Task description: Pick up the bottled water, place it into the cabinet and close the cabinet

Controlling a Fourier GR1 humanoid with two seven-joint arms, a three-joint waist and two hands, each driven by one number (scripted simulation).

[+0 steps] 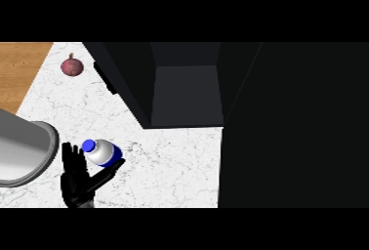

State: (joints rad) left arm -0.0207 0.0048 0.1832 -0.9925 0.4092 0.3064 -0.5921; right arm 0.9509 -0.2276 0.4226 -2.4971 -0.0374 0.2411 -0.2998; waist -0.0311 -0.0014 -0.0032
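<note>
The bottled water [105, 153], pale with a blue cap, stands on the white marble counter [173, 166] at lower left. My left hand [77, 177] rises from the lower edge right beside it. Its fingers are straight up along the bottle's left side, and its thumb reaches under the bottle's right side. The hand looks open, with the bottle in the gap between thumb and fingers. The dark cabinet [186, 93] stands open behind the bottle, up and to the right, its inside bare. My right hand does not show.
A large grey cylindrical object [22, 151] lies at the left edge, close to my left hand. A dark red fruit [71, 67] sits at the back left by a wooden surface [22, 68]. A broad black panel [296, 127] fills the right side.
</note>
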